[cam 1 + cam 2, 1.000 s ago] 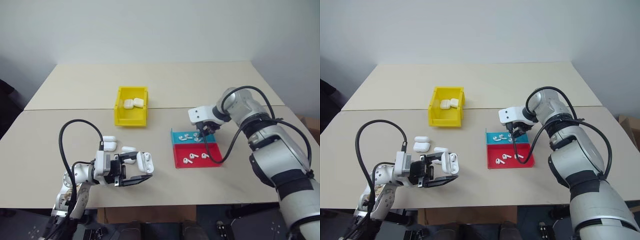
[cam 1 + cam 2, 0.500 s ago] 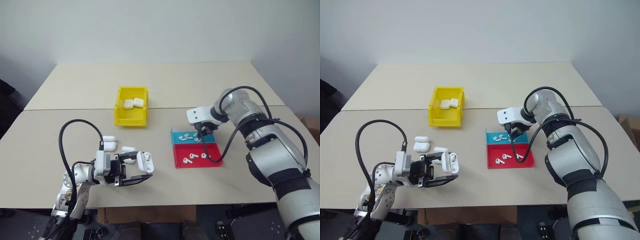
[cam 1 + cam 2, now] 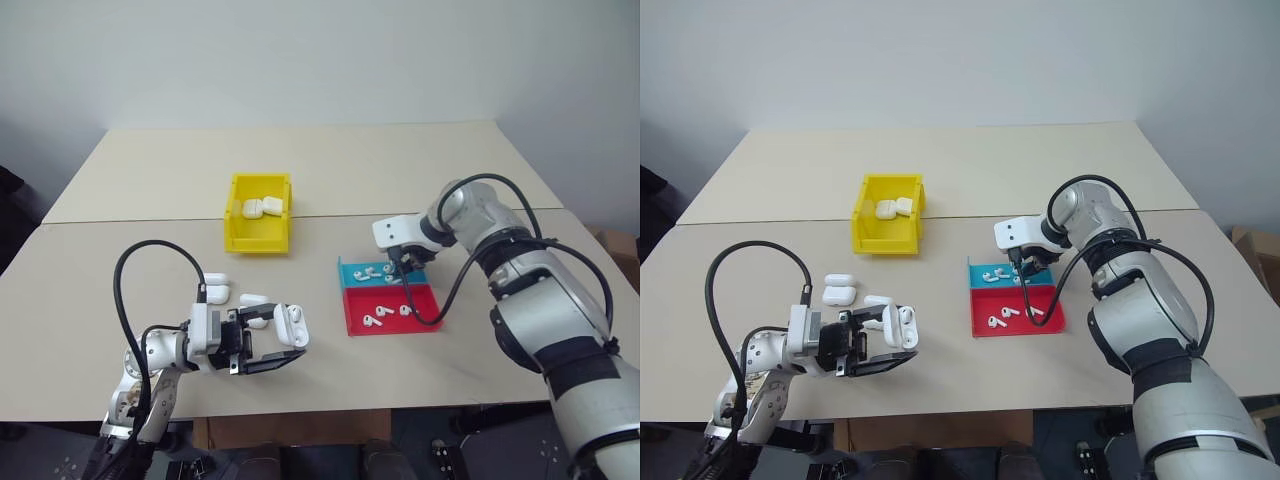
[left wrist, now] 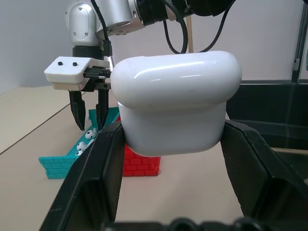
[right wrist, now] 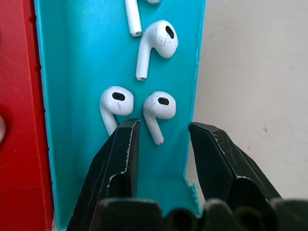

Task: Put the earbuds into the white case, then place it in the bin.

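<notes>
A: Lower left? 
B: The left gripper [image 3: 268,345] is clamped on a glossy white earbud case [image 3: 291,325].

A: Centre right? 
B: The right gripper [image 5: 161,144], fingers parted and empty, hangs over tiny white earbuds [image 5: 156,109] in the shallow blue tray [image 3: 356,273]; more lie in the red tray [image 3: 390,322].

A: Upper centre? 
B: The tall yellow plastic bin [image 3: 258,235] holds white cases.

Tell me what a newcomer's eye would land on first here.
The left pincer, near the table's front edge, grips a white case. Across the table, the right pincer hangs open over the blue tray, straddling an earbud. Behind them sits the yellow bin holding cases.
</notes>
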`<state>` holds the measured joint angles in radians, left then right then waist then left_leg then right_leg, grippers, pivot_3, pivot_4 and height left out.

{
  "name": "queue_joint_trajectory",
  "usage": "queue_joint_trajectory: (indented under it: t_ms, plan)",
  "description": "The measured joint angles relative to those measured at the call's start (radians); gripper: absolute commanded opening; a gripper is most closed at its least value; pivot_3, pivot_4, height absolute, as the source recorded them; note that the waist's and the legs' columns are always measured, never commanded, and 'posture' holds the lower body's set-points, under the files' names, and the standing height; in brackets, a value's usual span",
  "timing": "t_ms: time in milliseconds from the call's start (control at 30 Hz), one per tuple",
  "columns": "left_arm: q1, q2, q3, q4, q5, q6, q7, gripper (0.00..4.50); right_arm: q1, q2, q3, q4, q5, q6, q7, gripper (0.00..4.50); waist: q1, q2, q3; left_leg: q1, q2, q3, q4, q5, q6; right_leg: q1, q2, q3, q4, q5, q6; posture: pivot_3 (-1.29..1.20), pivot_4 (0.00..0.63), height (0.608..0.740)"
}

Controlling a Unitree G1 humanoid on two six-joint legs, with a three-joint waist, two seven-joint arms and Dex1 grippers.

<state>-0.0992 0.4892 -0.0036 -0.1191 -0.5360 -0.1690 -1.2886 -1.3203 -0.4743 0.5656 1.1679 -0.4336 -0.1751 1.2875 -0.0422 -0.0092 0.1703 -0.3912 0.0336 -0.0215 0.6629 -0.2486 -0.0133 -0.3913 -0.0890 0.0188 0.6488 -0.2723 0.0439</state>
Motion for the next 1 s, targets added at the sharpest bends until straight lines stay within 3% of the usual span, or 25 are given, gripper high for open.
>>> queue_joint_trajectory:
  t_ms: [1000]
  plan:
    - [0.0, 0.0, -0.011, 0.0, 0.005, 0.0, 0.012, 2.74, 0.0, 0.019, -0.004, 0.01, -0.019, -0.014, -0.024, 2.03, 0.0, 0.0, 0.0, 0.0, 0.0, 0.0, 0.0, 0.0, 0.0, 0.0, 0.0, 0.0, 0.0, 0.0, 0.0, 0.0, 0.15, 0.74]
